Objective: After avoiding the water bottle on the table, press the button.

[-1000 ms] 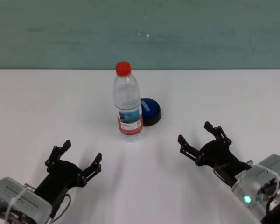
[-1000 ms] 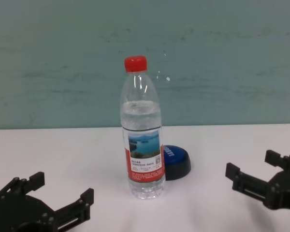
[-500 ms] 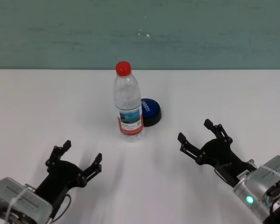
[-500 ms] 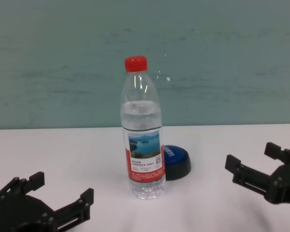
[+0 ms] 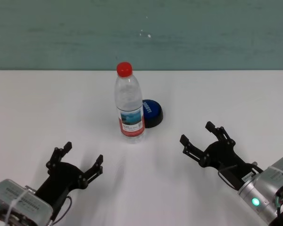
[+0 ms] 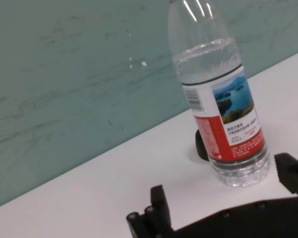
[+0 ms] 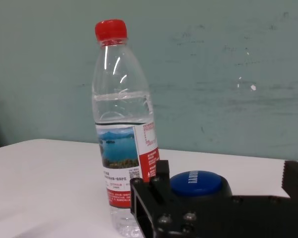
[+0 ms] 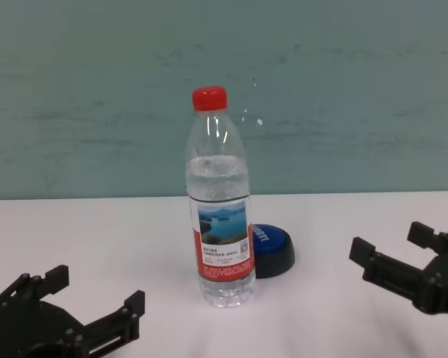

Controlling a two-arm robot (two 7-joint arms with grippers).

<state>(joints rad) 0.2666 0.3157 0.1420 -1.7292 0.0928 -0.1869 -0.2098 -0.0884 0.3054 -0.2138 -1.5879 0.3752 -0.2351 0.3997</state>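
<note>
Water bottle [image 5: 129,106] stands upright mid-counter [image 5: 47,103], red cap on, part filled with water. Button [image 5: 152,112], blue dome on black base, sits just behind and to the bottle's right, very close to it, possibly touching at the base; from the chest view the bottle covers the button's left part. Right end effector [image 5: 203,135] hovers low over the counter, near side and right of the button, fingers spread wide, holding nothing; its wrist view looks across the blue dome with the bottle beside it. Left end effector [image 5: 78,159] parked low at the near left, fingers likewise spread and empty, well apart from the bottle. Button not yet pressed. Risks, as judged: the button lies so close to the bottle that a spread finger or the wrist body sweeping in from the right could clip the bottle's side and tip it, since it is tall and narrow-based. A descent landing off-centre on the dome could skid the button into the bottle. An approach from the far right looks safest.
</note>
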